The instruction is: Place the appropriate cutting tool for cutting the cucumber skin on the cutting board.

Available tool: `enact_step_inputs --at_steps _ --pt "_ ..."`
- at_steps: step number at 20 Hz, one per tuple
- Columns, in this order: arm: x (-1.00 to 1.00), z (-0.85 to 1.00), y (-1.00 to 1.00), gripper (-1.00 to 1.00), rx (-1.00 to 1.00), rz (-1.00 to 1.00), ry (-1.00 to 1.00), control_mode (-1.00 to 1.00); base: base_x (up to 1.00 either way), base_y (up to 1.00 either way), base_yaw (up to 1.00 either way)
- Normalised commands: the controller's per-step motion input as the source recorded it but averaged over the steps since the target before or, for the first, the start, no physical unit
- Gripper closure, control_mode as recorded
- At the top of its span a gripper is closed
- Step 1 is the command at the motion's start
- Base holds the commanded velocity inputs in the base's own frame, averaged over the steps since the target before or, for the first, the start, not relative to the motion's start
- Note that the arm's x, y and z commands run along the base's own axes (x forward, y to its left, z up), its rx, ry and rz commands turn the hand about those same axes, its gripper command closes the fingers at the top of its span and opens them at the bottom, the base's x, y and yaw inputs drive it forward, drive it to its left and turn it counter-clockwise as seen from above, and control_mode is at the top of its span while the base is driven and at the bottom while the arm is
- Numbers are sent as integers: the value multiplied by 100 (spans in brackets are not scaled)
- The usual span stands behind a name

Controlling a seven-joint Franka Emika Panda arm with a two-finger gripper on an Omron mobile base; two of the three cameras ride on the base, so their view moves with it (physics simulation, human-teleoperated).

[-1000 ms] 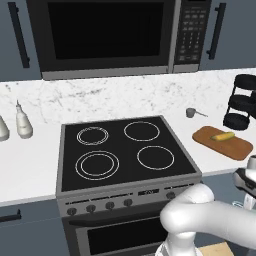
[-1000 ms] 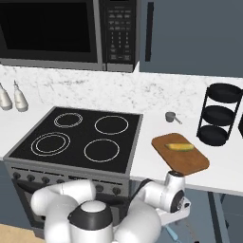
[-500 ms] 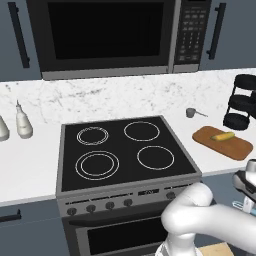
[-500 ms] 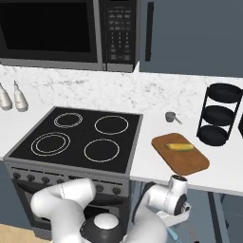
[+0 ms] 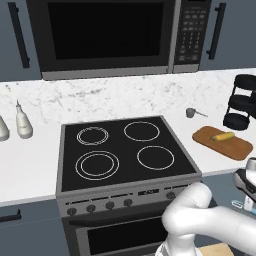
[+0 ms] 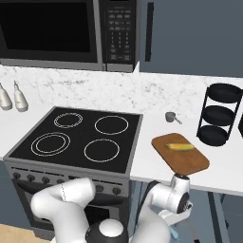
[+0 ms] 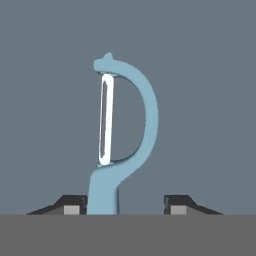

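We see a white table [image 6: 152,137] with a marbled white backsplash, running either side of a black glass stove [image 6: 78,140] with four ringed burners. A dark microwave [image 5: 110,35] hangs above it between slate-blue cabinets.

On the table at about three o'clock from the stove lies the cutting board [image 6: 180,153], flat reddish-brown wood with rounded corners. The cucumber [image 6: 180,147], a short yellow-green finger shape, rests on its far half. A small grey metal cup [image 6: 171,117] with a thin handle stands at the board's eleven o'clock, well apart from it. A black round tiered rack [image 6: 218,115] stands at the board's two o'clock. Two pale bottles [image 6: 11,98] sit near the wall at the stove's ten o'clock.

The arm's white, smooth links crowd the foreground, below the table's front edge. In the hand view the cutting tool [image 7: 122,135], a slim peeler with a curved light-blue frame and a narrow silvery blade, rises from between the fingertips [image 7: 70,206] against plain grey. The jaws stand apart; the handle touches the one at seven o'clock, while the other looks clear of it, so we cannot tell whether the gripper [image 7: 125,207] truly clamps it.
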Motion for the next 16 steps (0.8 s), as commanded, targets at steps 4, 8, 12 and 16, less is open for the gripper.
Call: enact_step_inputs --at_steps 4,8,12,16 --pt "-10 -22 28 100 0 5 -2 -100 0 0 0" --pt "-29 11 39 100 0 3 -17 -100 0 0 0" --pt "-44 84 12 100 0 1 -16 -100 0 0 0" --pt "-62 100 1 100 -1 1 -11 -100 0 0 0"
